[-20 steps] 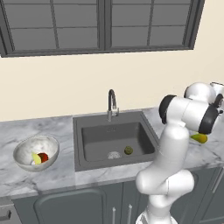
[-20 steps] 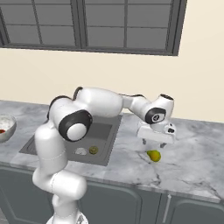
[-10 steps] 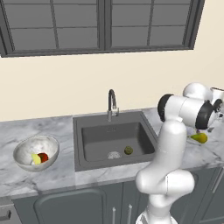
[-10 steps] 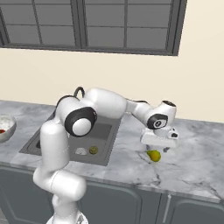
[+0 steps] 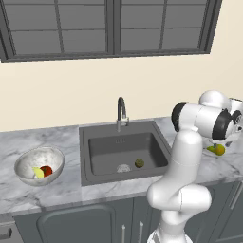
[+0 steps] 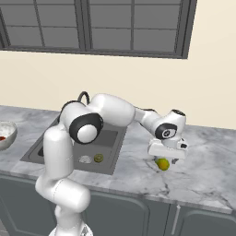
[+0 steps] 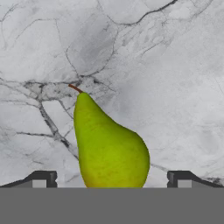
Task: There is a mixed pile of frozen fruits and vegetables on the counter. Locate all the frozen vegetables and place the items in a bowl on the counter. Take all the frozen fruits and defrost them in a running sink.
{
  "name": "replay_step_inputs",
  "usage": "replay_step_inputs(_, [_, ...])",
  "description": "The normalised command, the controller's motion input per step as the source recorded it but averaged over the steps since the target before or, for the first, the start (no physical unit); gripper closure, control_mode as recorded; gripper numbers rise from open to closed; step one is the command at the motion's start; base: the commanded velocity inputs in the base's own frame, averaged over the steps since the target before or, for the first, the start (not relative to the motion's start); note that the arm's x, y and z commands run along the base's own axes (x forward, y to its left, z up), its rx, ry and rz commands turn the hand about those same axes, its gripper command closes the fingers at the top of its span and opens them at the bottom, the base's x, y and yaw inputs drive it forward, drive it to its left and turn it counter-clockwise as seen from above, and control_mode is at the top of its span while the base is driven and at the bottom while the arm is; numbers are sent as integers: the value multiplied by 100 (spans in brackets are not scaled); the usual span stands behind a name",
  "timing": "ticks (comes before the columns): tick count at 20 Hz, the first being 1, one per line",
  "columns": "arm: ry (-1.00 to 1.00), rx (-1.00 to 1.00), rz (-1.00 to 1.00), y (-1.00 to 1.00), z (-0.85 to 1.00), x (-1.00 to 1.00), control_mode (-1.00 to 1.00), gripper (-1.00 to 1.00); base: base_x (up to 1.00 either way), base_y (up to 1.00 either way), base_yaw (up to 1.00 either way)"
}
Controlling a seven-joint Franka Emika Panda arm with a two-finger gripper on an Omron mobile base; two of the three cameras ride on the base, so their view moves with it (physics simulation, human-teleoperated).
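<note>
Your pincer [image 7: 111, 181] stands with its tips wide apart, one dark tip at the lower left and one at the lower right of the hand view, nothing between the pads yet. The pear [image 7: 109, 144] lies on the marble between them, fat end toward the bottom edge, stem pointing to the upper middle — it sits centred in the gap, touching neither tip as far as you can tell.

Right base view: the hand hangs just over the pear [image 6: 162, 163] at centre right of the frame, on the counter [image 6: 203, 170] to the right of the sink [image 6: 103, 140]. Left base view: the same fruit [image 5: 218, 150] peeks out at the right edge, under the wrist.

Further out — the dark green ball [image 5: 139, 163] already rests in the basin near the drain, middle of the left base view. The bowl [image 5: 28, 161] at lower left holds the red item [image 5: 46, 170] and the pale yellow-green piece [image 5: 38, 172] side by side. The faucet [image 5: 121, 111] stands at the back of the sink; you cannot tell whether water runs.

Step in hand, by my reading: the last fruit, approach done, grasp not yet made. Next move calls for a short drop so the pads bracket the wide belly, then a close — the skin is rounded and may squirt out if you pinch near the narrow neck. After that, a lift and a carry toward the basin
</note>
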Motion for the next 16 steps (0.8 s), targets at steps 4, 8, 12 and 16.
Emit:
replay_step_inputs(4, [1,1,0,-1,-28,0,-100,-100,0,0,0])
replay_step_inputs(8, [0,1,0,0,-27,0,-100,100,0,0,0])
replay_step_inputs(12, [4,0,0,4,-11,-7,-100,100,0,0,0])
replay_step_inputs(16, [-8,0,2,58,45,-6,-100,100,0,0,0])
